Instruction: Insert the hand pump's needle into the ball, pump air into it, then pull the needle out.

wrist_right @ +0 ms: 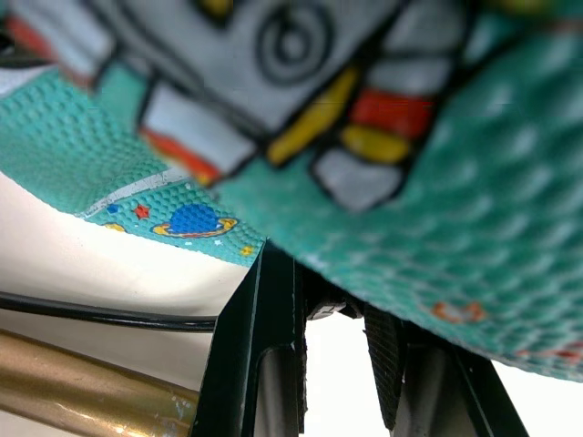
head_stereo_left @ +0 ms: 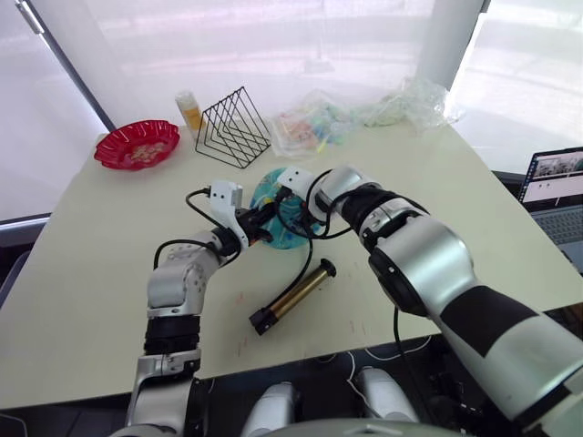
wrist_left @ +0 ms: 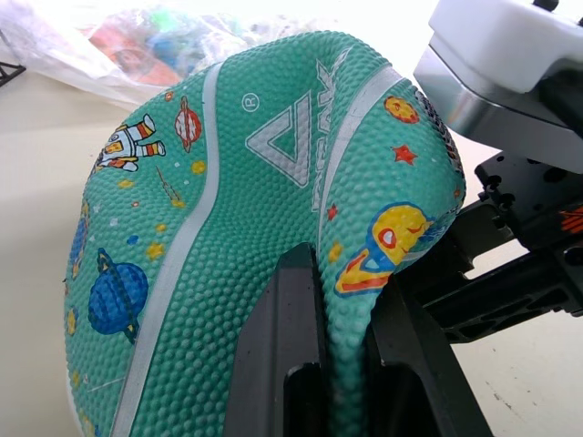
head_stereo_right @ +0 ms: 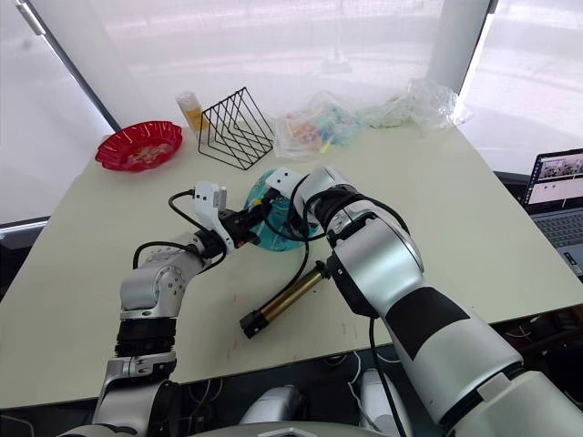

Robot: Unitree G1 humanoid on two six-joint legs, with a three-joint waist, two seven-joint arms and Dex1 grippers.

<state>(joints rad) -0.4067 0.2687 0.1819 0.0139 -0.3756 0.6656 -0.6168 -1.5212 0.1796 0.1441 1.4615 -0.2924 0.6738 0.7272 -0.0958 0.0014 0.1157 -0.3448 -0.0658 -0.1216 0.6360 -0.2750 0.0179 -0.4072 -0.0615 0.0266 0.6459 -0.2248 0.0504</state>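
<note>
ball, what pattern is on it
Teal pebbled ball with white stripes, planet and astronaut cartoons; clearest in the left wrist view.

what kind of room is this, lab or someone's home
Probably a lab or office test space, not certain: a plain pale table by a large bright window, a laptop beside it, and assorted props such as a wire rack.

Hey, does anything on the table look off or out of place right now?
The ball is limp and folded rather than round, its edge pinched between the left gripper's fingers, with the right gripper at its other side. The hand pump lies untended on the table.
</note>
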